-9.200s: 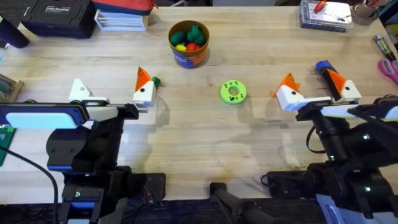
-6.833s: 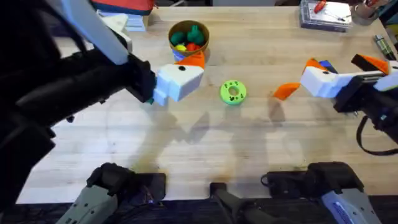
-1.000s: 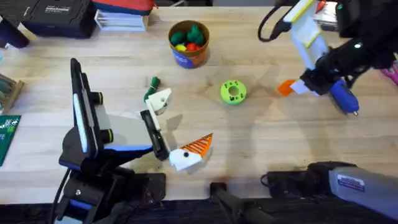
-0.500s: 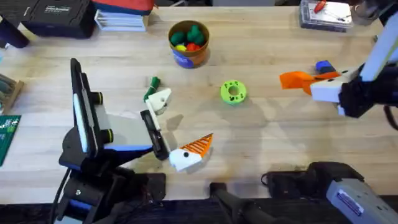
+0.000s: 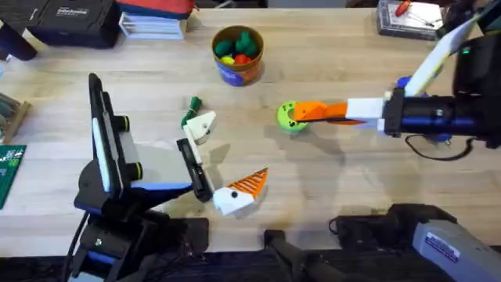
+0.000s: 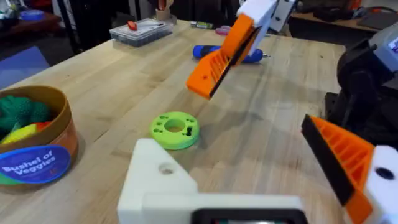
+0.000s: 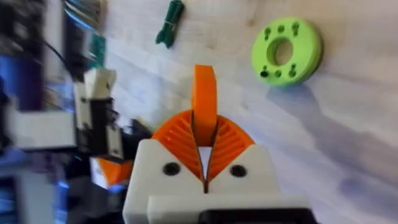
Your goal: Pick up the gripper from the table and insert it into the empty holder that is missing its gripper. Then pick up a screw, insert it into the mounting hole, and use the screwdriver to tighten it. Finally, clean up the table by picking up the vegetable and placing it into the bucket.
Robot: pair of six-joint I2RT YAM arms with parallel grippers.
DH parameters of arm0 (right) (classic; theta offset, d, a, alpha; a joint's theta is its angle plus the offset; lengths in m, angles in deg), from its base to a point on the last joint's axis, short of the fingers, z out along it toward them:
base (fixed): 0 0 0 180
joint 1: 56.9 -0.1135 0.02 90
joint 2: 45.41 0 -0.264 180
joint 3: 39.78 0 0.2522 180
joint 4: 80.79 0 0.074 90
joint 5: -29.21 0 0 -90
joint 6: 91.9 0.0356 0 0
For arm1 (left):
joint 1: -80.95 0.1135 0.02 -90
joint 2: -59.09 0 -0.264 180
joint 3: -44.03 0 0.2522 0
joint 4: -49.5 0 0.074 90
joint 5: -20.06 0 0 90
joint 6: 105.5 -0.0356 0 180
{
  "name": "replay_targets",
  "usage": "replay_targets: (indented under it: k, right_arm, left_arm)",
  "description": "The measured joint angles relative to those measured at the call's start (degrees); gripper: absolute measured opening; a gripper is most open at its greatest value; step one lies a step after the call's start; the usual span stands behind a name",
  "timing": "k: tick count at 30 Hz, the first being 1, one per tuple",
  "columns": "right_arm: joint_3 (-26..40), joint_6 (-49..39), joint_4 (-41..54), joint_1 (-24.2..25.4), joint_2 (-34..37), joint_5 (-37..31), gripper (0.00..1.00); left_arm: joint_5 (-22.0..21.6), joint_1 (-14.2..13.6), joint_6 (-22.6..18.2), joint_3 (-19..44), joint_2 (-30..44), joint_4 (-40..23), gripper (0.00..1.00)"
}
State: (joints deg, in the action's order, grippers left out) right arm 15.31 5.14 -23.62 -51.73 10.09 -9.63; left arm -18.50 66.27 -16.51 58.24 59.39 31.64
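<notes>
My left gripper (image 5: 233, 149) stands open near the table's (image 5: 329, 188) front, its white fingers seated at the two ends of the black holder bar (image 5: 193, 166); one orange ribbed pad (image 6: 345, 165) shows. The dark green vegetable (image 5: 193, 104) lies just beyond its far finger. My right gripper (image 5: 301, 112) reaches left, shut with the loose orange gripper piece between its orange pads (image 7: 204, 93), its tip over the lime ring. The blue screwdriver (image 5: 405, 81) lies behind the right arm, partly hidden. At the back stands the bucket (image 5: 237, 72) with toy vegetables inside. The screws are out of view.
The lime-green ring (image 5: 291, 119) lies mid-table under the right fingertips. A black case (image 5: 74, 19) and stacked trays sit at the back left, a clear box (image 5: 407, 17) at the back right, a green circuit board (image 5: 8, 168) at the left edge.
My right gripper has swung left from the screwdriver area and now stretches over the lime ring. The left arm and the vegetable have not moved in the last second.
</notes>
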Motion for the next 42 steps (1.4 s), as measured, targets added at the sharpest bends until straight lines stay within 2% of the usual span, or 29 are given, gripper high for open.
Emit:
replay_targets:
  k: [5,10,15,21,24,31,42]
  right_arm:
    - [-0.41,9.03,-8.05,-4.42,8.60,7.94,0.012]
    - [-0.43,14.93,-19.09,-12.59,17.27,15.55,0.012]
    - [-0.55,21.28,-30.14,-19.50,23.70,19.01,0.012]
    - [-0.65,30.63,-44.55,-25.48,25.14,20.09,0.012]
    - [-0.65,34.39,-48.03,-26.74,25.14,20.44,0.011]
    - [-0.65,39.16,-48.65,-26.75,25.14,20.52,0.011]
    - [-0.65,41.29,-49.48,-27.82,25.68,21.14,0.011]
  left_arm:
    - [-0.02,0.00,0.00,0.00,-0.01,0.00,0.985]
    - [-0.04,0.00,0.35,0.00,-0.01,0.02,0.986]
    - [-0.47,0.00,2.37,0.00,0.01,0.16,0.986]
    - [-0.66,0.00,3.11,0.00,0.00,0.22,0.986]
    - [-0.77,0.00,3.23,0.00,-0.01,0.22,0.986]
    - [-1.12,0.00,3.23,0.00,-0.01,0.24,0.985]
    - [-1.27,0.00,3.26,0.00,-0.01,0.24,0.985]
